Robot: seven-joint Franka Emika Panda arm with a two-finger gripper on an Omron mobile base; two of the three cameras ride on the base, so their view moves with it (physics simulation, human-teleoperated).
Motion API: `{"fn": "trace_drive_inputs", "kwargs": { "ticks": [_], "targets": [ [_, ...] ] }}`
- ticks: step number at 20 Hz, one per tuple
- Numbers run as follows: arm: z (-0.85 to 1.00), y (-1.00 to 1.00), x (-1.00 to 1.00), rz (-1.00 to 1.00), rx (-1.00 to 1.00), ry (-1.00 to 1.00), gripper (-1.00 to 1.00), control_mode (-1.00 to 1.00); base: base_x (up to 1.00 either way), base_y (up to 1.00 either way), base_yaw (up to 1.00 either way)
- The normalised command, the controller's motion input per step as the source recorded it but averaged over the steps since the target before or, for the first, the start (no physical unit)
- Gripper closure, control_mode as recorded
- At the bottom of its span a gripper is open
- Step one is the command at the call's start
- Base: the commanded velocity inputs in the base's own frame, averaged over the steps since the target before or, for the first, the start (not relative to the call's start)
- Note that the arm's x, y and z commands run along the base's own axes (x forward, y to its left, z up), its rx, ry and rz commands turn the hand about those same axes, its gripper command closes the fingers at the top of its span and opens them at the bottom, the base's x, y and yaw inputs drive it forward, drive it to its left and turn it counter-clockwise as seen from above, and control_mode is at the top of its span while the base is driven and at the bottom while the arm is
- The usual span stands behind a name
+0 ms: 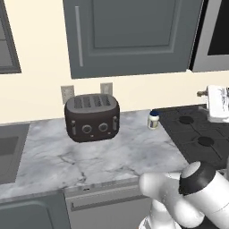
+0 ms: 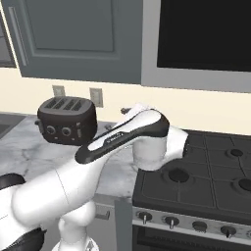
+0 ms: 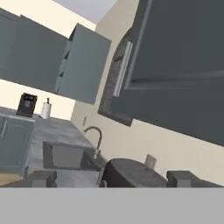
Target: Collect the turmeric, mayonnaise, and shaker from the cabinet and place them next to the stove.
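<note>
**A:** Nearest first. What of the hand?

**B:** Gripper (image 3: 113, 179) empty. Fingers (image 3: 41, 178) spread as wide as can be, nothing pinched between. Hangs high over the seam between counter (image 1: 112, 156) and stove (image 1: 197, 134), and looks up and across at the wall units.

**A:** Anything delivered yet?

**B:** One of three, by the look of it. Mayonnaise (image 1: 153, 120) upright on the marble, just beside the stove's edge, on the toaster side. Touches neither stove nor toaster (image 1: 91, 117). Counts as placed.

**A:** And the other two?

**B:** Turmeric and shaker to be fetched, judging from the bare marble around the white jar. Probably up on the shelf, though no telling from here.

**A:** Farther back, then?

**B:** Toaster against the wall, well apart from the jar. Above it the cabinet (image 1: 129, 36), door flat shut, long silver handle (image 1: 79, 36) running down its edge. Same door and handle (image 3: 122, 70) large in the hand view, so seemingly lined up on it.

**A:** So, roughly where in the job?

**B:** About a third through. Left to do: take hold of that handle, swing the door out, then lift out each jar and set it beside the mayonnaise. Worth minding the toaster below on the way down.
</note>
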Motion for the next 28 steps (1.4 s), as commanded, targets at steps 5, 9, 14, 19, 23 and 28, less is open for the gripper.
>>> {"fn": "trace_drive_inputs", "kwargs": {
  "ticks": [5,9,14,19,23,28],
  "targets": [
    [0.55,0.5,-0.23,-0.37,0.0,0.34,-1.0,-1.0,0.0,0.0,0.0],
    [0.08,0.51,-0.26,-0.42,-0.01,0.32,-1.0,-1.0,0.0,0.0,0.0],
    [0.0,0.52,-0.26,-0.4,-0.08,0.32,-1.0,-1.0,0.0,0.0,0.0],
    [-0.03,0.54,-0.29,-0.39,-0.12,0.29,-1.0,-1.0,0.0,0.0,0.0],
    [-0.44,0.43,-0.54,-0.29,-0.15,0.19,-1.0,-1.0,0.0,0.0,0.0],
    [-0.52,0.2,-0.43,-0.06,-0.05,0.07,-1.0,-1.0,0.0,0.0,0.0]
  ]
}}
